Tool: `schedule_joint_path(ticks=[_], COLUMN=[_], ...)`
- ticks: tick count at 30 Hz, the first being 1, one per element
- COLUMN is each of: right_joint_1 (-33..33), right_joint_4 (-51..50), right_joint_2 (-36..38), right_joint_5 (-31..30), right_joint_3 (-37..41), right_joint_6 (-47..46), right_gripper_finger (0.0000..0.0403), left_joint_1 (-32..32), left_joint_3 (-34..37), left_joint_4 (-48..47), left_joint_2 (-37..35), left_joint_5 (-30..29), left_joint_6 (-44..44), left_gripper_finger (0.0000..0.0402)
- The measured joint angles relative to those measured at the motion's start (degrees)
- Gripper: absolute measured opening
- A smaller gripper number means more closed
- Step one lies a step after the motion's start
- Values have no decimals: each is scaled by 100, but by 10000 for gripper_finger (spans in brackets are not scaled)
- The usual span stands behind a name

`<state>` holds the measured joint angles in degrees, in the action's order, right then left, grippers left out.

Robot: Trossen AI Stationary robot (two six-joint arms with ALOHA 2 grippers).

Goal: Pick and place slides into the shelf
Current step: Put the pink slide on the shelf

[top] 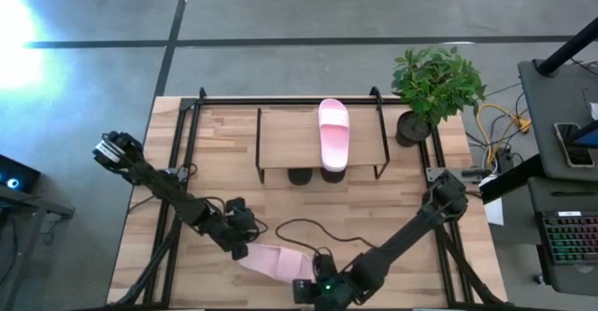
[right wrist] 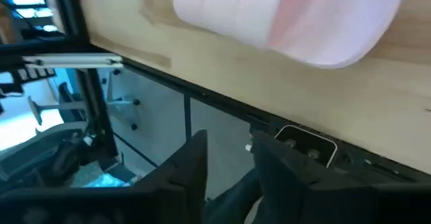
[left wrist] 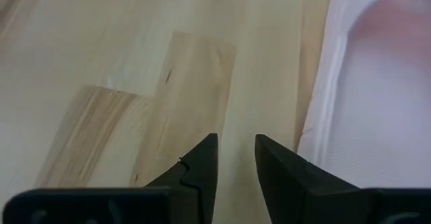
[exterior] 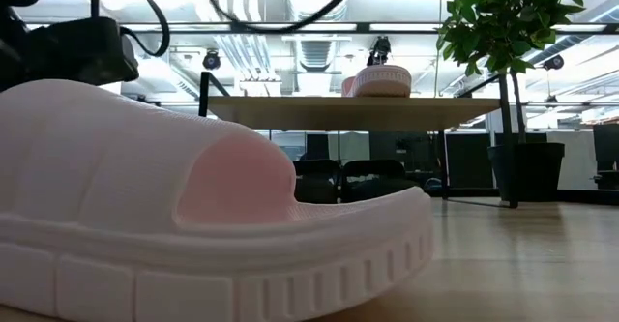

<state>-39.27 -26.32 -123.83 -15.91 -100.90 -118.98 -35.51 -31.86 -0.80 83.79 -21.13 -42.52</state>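
One light pink slide (top: 273, 261) lies sole-down on the table near its near edge; it fills the low view (exterior: 193, 216). The other pink slide (top: 334, 134) lies on the shelf's (top: 285, 135) wooden top board. Two black slides (top: 316, 174) sit under that board, mostly hidden. My left gripper (top: 241, 247) is low at the near slide's left end, its fingers a narrow gap apart (left wrist: 236, 158), with the slide's rim (left wrist: 316, 116) beside one finger. My right gripper (top: 313, 289) hovers at the table's near edge, just in front of that slide (right wrist: 289, 15), narrowly open (right wrist: 229, 158). My left gripper stands with one finger (left wrist: 283, 167) right beside the near pink slide's side wall (left wrist: 311, 133). I cannot tell whether it touches it. Nothing lies between the fingers.
A potted plant (top: 434, 87) stands at the table's far right corner, beside the shelf. A black cable (top: 308, 227) loops over the table between the shelf and the near slide. The shelf's left half (top: 285, 135) is bare wood. Metal frame rails (top: 177, 162) run along both table sides.
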Motion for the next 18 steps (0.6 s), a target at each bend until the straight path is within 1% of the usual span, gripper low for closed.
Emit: schedule_joint_path(ticks=[3, 9, 14, 18], right_joint_1=[78, 177, 226, 297], right_joint_4=[266, 485, 806, 939], right_joint_2=[-196, -463, -652, -852], right_joint_5=[198, 282, 283, 287], right_joint_3=[0, 0, 0, -2], right_joint_6=[87, 146, 147, 22], right_gripper_finger=[76, 16, 9, 9], left_joint_1=[1, 1, -19, -44], left_joint_3=[0, -7, -30, -37], left_joint_4=[16, 40, 53, 16], left_joint_2=[90, 315, 394, 277], left_joint_5=[7, 114, 142, 252], left_joint_6=[-1, -5, -58, -208], left_gripper_finger=[84, 84, 84, 84])
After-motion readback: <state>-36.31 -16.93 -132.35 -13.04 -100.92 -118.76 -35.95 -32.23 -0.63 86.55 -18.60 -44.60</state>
